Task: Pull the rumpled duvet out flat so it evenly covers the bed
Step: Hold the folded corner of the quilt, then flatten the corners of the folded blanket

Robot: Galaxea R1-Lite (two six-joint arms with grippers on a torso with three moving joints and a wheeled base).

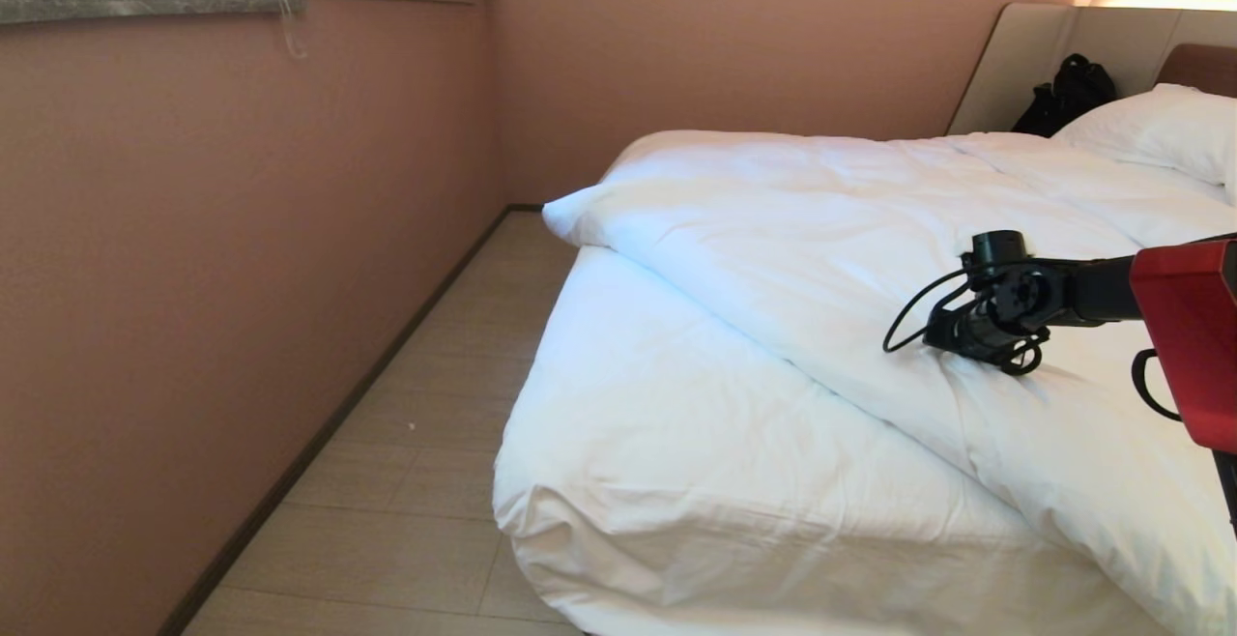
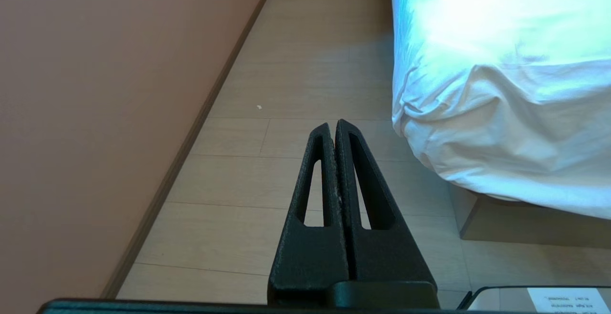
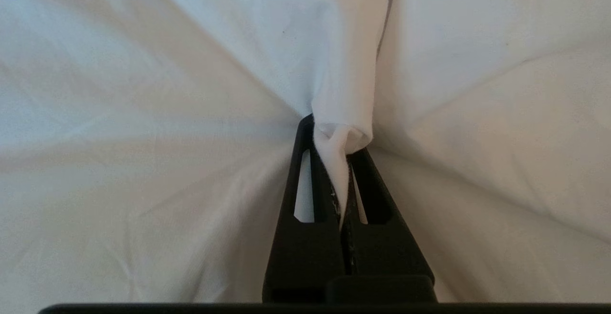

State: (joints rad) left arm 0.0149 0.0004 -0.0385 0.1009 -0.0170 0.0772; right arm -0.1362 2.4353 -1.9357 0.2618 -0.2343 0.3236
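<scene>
From the head camera: the rumpled duvet (image 1: 870,230) lies bunched toward the headboard end of the bed (image 1: 676,443), its lower edge running aslant and leaving the foot corner of the mattress bare down to the sheet. The right gripper (image 1: 933,336) rests on the duvet just above that slanted edge, reached out from the red-cased arm at the bed's near side, wrist tilted steeply down and fingers pointing across the bed toward the wall. That spot looks chosen so a pull toward the foot would drag the cover over the bare corner. A white pillow (image 1: 1160,129) sits at the headboard, with a black bag (image 1: 1068,95) beside it.

From the left wrist camera: the left gripper (image 2: 334,128) hangs parked beside the bed's foot corner, over the floor (image 2: 296,89), its fingers pressed together on nothing. It appears kept out of the way while the other arm works.

From the right wrist camera: the right gripper's fingers (image 3: 305,171) pinch a twisted fold of duvet cloth between them, creases fanning out from the grip. The hold looks to be on cover fabric only, so a hard tug might slip.
</scene>
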